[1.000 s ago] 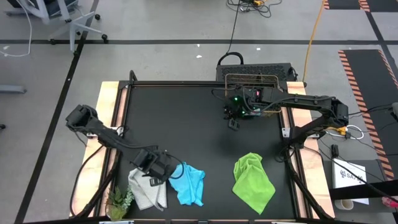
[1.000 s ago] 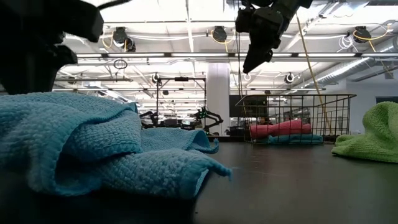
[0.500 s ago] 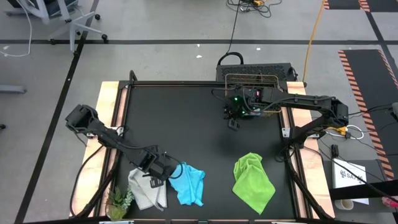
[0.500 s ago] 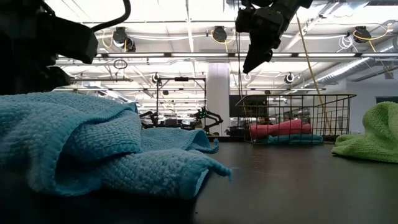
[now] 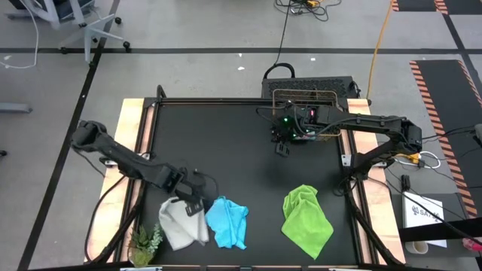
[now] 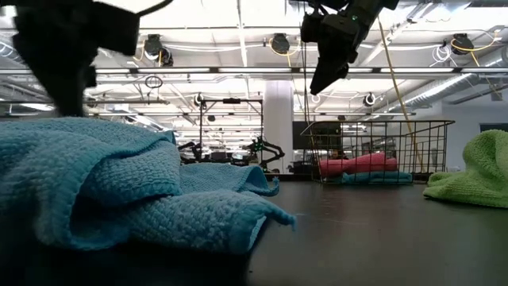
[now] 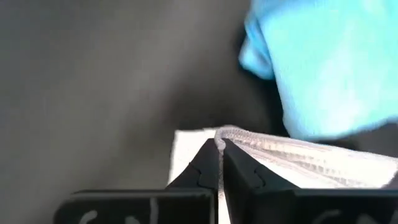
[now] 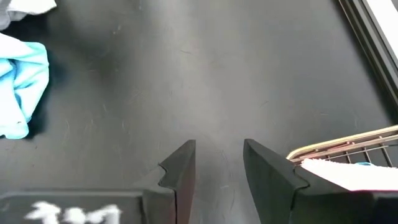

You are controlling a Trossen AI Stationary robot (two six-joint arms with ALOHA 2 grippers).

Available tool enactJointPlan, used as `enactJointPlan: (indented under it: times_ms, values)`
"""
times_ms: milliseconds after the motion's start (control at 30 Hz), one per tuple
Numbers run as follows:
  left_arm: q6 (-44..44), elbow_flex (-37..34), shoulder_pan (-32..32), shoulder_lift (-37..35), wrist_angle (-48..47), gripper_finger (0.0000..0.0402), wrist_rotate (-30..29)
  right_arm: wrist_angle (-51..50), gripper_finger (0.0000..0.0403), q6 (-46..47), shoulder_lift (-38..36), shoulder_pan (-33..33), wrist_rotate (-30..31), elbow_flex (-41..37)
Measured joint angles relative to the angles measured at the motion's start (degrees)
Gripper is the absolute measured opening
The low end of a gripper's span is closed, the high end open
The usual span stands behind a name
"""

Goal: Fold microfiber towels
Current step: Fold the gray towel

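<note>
The white-grey microfiber towel [image 5: 181, 226] lies crumpled at the near left corner of the black worktop [image 5: 226, 150], touching the light blue microfiber towel [image 5: 227, 223] on its right and just beside a small green plant [image 5: 144, 242] at the worktop's edge. The left gripper [image 5: 197, 202] sits over the white-grey towel's far edge, and the left wrist view shows its fingers [image 7: 205, 169] pressed together on a raised fold of that towel's hem [image 7: 249, 138], so it grips the cloth at one thin point. The lime green microfiber towel [image 5: 306, 218] lies bunched well apart to the right. A wire basket [image 5: 305, 102] at the far edge holds a pink towel [image 6: 357, 164] and another blue one [image 6: 373, 177].

The right gripper [image 5: 283, 147] hangs above the bare middle of the worktop near the basket, fingers [image 8: 180, 168] apart and holding nothing.

The likely trouble is the pinch itself: so little fabric is caught that a quick lift could let the hem slip free. Because the white-grey towel touches the blue one, dragging it could also snag the neighbour and carry it along, or brush the plant off the edge.
</note>
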Motion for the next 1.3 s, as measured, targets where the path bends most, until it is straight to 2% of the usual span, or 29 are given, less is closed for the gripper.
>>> enactJointPlan:
  times_ms: [333,533,700,867,1100,1167,1300]
  values:
    - [-3.0,3.4,3.8,-15.2,-3.5,0.0004,-25.5,1.3,0.0128,0.4,0.0,0.0,0.0,0.0]
    - [1.8,4.8,5.5,-20.9,4.3,0.0004,-36.6,3.7,0.0128,0.8,0.0,0.2,-0.4,0.0]
    - [6.8,4.9,7.8,-22.1,10.2,0.0004,-43.6,9.1,0.0128,1.3,0.0,1.2,-2.1,0.0]
    - [10.5,4.9,10.4,-21.9,12.6,0.0003,-43.8,15.2,0.0128,1.7,0.0,3.3,-7.9,0.0]
    - [10.6,4.9,11.7,-21.9,12.8,0.0004,-42.2,22.3,0.0128,2.4,2.5,6.9,-7.5,0.0]
    - [10.5,4.8,12.0,-21.9,13.0,0.0004,-42.6,23.8,0.0128,1.4,4.2,8.3,-5.3,0.0]
    - [9.4,4.8,13.2,-21.9,13.4,0.0006,-43.0,28.5,0.0128,-0.4,8.2,10.7,3.1,0.0]
